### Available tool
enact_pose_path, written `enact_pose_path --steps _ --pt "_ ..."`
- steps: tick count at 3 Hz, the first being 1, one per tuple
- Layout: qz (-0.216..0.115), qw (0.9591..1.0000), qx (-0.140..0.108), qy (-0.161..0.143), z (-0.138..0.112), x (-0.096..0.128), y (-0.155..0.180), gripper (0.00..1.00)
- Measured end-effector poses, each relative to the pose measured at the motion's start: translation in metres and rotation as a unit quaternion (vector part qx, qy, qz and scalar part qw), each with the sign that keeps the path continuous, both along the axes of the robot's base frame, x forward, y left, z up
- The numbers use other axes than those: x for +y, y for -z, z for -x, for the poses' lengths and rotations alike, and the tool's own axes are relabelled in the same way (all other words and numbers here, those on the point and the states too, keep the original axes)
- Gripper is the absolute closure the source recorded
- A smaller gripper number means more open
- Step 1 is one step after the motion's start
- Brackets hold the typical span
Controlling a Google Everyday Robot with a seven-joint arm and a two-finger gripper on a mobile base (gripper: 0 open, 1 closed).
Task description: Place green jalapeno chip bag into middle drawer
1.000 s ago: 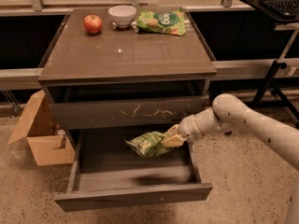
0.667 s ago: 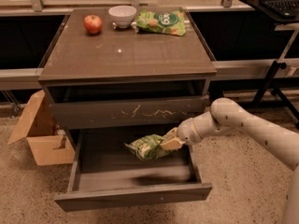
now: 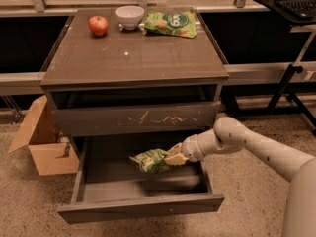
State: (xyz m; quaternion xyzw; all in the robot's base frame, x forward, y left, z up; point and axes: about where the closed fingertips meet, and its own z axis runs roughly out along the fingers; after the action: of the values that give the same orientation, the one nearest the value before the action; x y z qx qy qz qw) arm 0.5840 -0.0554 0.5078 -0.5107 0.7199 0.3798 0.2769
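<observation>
The green jalapeno chip bag [image 3: 148, 161] is a small, crinkled film pouch. It is judged light, soft and easily deformed, with brittle contents that crush under firm pressure. The film is probably slippery, so the best hold is a pinch on an end seam or corner, clear of the filled middle. The gripper [image 3: 171, 158] has its claw pinched on the right end of the bag, and the rest of the bag extends to the left. The bag is inside the outline of the middle drawer [image 3: 140, 209], which is pulled fully open, and sits toward the back right of the cavity. Whether the bag rests on the drawer floor or hangs just above it cannot be determined. No other item shows on the visible drawer floor. The scratched drawer [image 3: 133, 120] directly above is partly open. On the cabinet top [image 3: 133, 58] stand an apple [image 3: 98, 25], a white bowl [image 3: 130, 16] whose contents are hidden, and a green bag with an oval logo [image 3: 170, 22]. A cardboard box [image 3: 42, 144] stands open on the floor to the left of the cabinet, and its contents are not visible.
</observation>
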Motion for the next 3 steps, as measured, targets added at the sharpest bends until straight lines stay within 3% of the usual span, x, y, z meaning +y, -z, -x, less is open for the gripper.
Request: enact_pose_path --steps 1,3 --pt "-0.016 0.9993 0.001 0.033 -0.009 0.005 0.025 0.81" --pt "-0.033 0.9978 0.020 0.055 -0.022 0.012 0.058 0.36"
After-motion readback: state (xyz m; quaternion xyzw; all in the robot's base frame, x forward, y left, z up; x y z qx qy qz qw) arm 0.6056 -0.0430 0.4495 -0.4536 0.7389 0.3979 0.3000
